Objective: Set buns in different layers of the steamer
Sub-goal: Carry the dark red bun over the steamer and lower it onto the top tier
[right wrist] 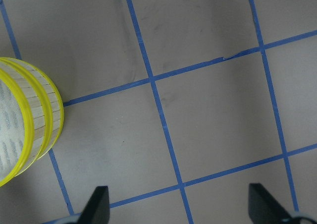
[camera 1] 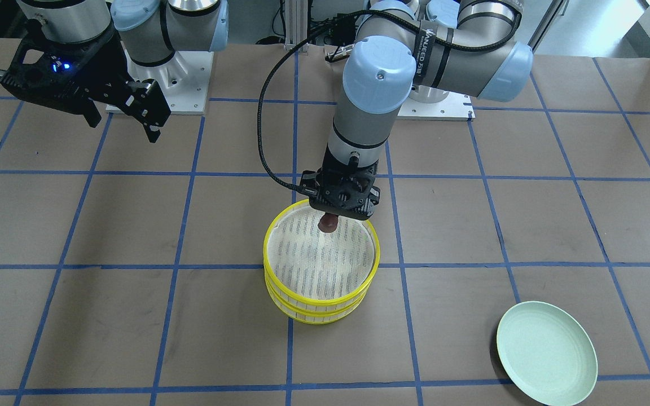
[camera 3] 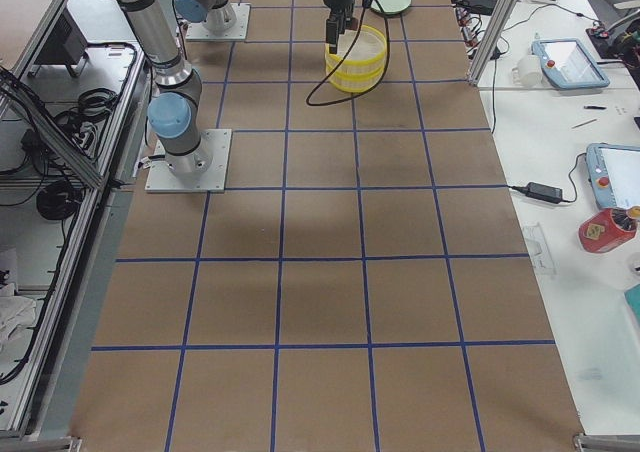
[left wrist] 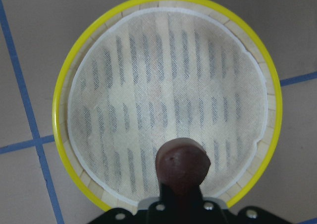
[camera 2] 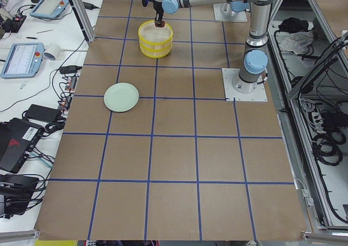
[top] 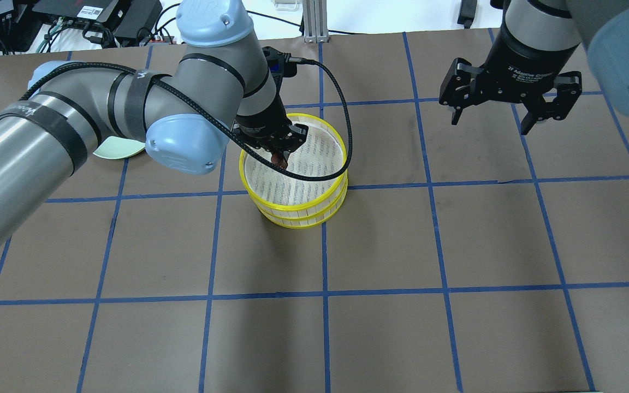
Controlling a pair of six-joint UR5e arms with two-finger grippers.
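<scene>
Pinching smooth reddish-brown bun, left gripper over steamer's white slotted mesh; right gripper spread empty

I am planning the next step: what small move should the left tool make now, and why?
Probably lower a little and open: the left tool holds the dark bun over the top tier's bare liner.

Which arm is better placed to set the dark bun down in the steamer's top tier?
Left. The left gripper is shut on the dark reddish-brown half-moon bun directly above the top tier of the round yellow-rimmed steamer; the right gripper hangs open, off to the side.
</scene>
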